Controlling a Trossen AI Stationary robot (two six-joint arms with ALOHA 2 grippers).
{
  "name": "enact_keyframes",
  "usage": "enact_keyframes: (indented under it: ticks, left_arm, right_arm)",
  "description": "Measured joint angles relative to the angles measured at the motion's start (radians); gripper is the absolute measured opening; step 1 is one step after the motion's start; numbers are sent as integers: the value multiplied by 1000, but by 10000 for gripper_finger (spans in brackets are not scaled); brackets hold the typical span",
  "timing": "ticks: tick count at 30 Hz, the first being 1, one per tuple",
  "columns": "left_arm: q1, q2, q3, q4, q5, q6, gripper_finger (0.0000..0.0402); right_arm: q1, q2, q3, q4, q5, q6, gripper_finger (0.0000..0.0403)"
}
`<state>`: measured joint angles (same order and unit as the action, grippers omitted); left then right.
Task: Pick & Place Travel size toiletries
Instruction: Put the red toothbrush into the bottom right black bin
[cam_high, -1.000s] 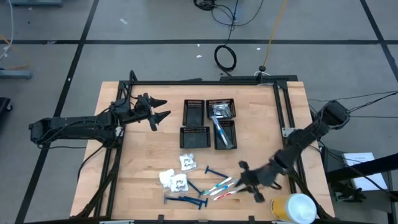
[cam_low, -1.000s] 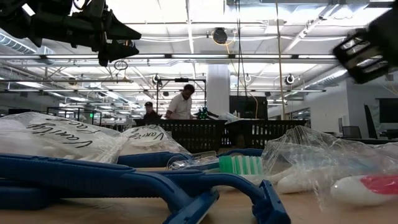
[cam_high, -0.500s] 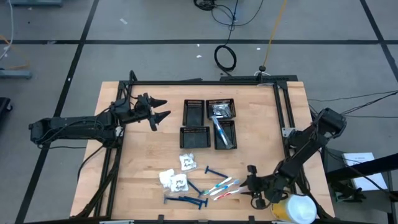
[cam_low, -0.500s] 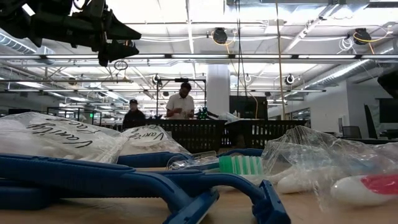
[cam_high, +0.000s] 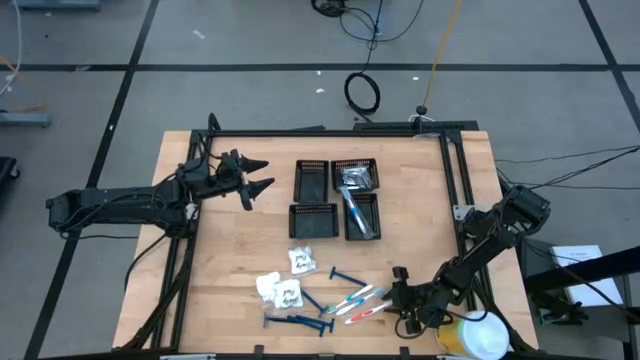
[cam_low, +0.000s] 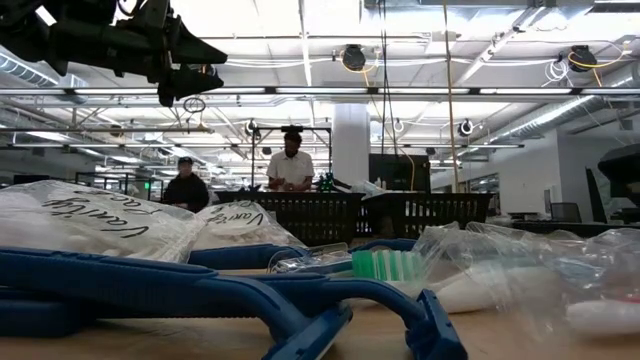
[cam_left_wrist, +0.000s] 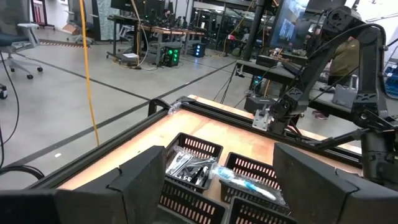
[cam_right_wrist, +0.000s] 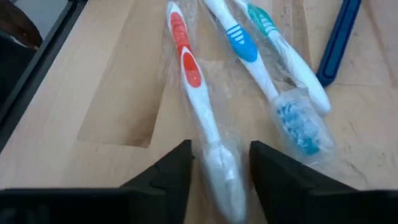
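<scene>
Now your right gripper is straddling the red toothbrush, fingers parted, seemingly not yet gripping; left gripper is idling open.

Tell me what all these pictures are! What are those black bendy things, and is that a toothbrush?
The black bendy things are two robot arms working at a wooden table. One picture is taken from the ceiling looking down, one from table height, and one from a camera on each arm's wrist.

Yes, those are toothbrushes! The right hand is low over the table, with its two dark fingers either side of the head of a red-and-white toothbrush in a clear wrapper. It is not gripping it yet. Two more toothbrushes lie beside it, plus blue razors and white packets.

The left hand waits open, up in the air, holding nothing.

Four black trays sit in the middle. Two already hold some things.

Far behind, two people stand in the room.
</scene>
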<state>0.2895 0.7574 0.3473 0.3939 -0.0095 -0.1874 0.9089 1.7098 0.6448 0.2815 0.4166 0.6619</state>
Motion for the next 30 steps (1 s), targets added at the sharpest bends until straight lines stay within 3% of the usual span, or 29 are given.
enact_keyframes:
  ticks: [6,11,17,23,26,30]
  left_arm:
    - [0,0,0,0,0,0,285]
    - [0,0,0,0,0,0,285]
    - [0,0,0,0,0,0,285]
    - [0,0,0,0,0,0,285]
    - [0,0,0,0,0,0,285]
    - [0,0,0,0,0,0,285]
  right_arm:
    - [3,-107,-4,-8,-111,-38,47]
    - [3,-201,-3,1,-95,-94,47]
    - [-33,-298,-3,5,72,-218,47]
    - [-153,-345,-3,5,357,-248,47]
    - [-225,-339,-2,-20,547,-198,47]
    - [-340,-321,-2,-186,600,-64,47]
